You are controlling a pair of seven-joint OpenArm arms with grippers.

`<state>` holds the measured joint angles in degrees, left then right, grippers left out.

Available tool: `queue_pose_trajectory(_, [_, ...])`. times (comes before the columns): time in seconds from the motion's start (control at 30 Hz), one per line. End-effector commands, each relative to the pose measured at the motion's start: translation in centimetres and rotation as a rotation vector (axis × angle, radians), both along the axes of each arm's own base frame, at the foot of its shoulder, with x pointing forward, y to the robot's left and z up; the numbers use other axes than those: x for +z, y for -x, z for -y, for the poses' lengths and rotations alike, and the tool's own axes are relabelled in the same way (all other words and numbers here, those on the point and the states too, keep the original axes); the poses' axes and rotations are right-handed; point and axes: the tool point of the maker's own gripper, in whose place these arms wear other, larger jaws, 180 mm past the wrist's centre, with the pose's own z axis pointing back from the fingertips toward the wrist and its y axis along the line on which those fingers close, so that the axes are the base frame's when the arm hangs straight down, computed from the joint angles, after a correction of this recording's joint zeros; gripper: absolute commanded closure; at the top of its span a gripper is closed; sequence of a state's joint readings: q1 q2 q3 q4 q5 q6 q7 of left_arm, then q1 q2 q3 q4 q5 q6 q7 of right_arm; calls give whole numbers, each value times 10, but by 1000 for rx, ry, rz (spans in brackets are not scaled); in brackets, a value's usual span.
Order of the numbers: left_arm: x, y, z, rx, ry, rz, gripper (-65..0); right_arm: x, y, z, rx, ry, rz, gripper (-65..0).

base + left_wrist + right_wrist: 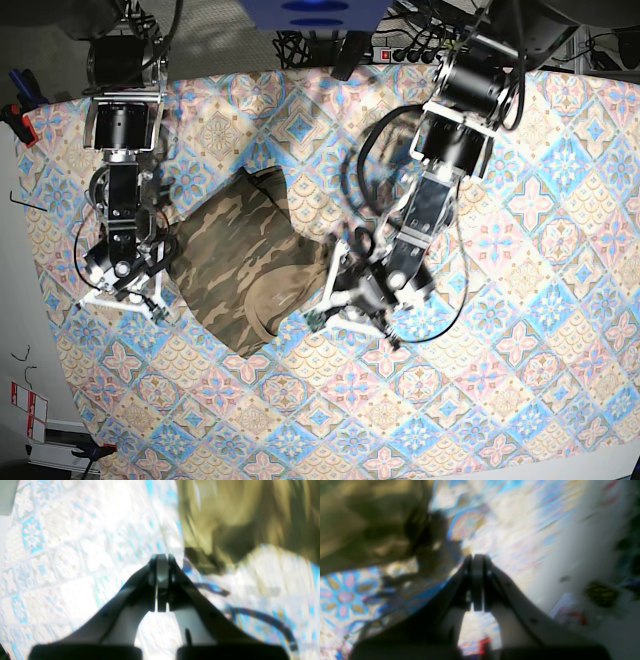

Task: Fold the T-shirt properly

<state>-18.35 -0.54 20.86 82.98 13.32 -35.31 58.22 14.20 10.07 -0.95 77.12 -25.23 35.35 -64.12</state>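
Note:
The camouflage T-shirt lies as a folded, slanted bundle on the patterned tablecloth, left of centre. My left gripper hovers at the bundle's lower right edge. In the left wrist view its jaws are pressed together with nothing between them, and the T-shirt fills the upper right. My right gripper stands just off the bundle's left edge. The right wrist view shows that gripper shut and empty, with the T-shirt at upper left. Both wrist views are blurred.
A dark cable loops over the cloth beside my left arm. The table's left edge and the floor lie close to my right gripper. A power strip sits beyond the far edge.

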Motion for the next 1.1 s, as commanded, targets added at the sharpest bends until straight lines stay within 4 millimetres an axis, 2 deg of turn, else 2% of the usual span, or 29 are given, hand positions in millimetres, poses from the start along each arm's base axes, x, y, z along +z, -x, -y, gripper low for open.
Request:
queue_pose_trajectory(0.0, [15,-4,1,-4,10,44,0,4,-11,1,-3,-10,22,0])
queue_pose_trajectory(0.1, [9,10,-27,39,-37,30,0,-24,-15,-23,-4,-123,-10,0])
queue_pose_trajectory(0.23, [7,29,-60,68,-97,38,0,-68,8,-24,-93,-256,-81,0])
queue_pose_trajectory(0.37, [7,50,-83,70,-156,44,0,-80,19,-32,-81,-262,-128,0])
queue_pose_trajectory(0.4, [5,54,-89,77,-179,33,0,-84,30,-33,-68,-234,-167,0])
queue_pose_trajectory(0.47, [2,59,-98,90,-216,12,0,-89,48,-48,16,-202,-241,0])
queue_pose_trajectory(0.57, [-1,62,-113,88,-267,-3,0,-82,68,-76,126,-149,-270,0])
queue_pose_trajectory(0.63, [-3,65,-119,79,-286,-11,0,-71,71,-95,167,-132,-243,0])
queue_pose_trajectory(0.73, [-2,65,-119,79,-289,-7,0,-52,71,-105,181,-100,-210,0])
queue_pose_trajectory(0.83, [0,71,-123,88,-310,-14,0,-24,58,-106,159,-75,-141,0])
queue_pose_trajectory(0.87, [1,74,-123,92,-305,-11,0,-17,55,-105,153,-69,-120,0])
queue_pose_trajectory(0.93, [5,79,-127,118,-273,0,0,-4,51,-89,101,-57,-82,0])
queue_pose_trajectory(1.07, [5,94,-129,139,-187,21,0,15,57,-40,-80,-42,-30,0])
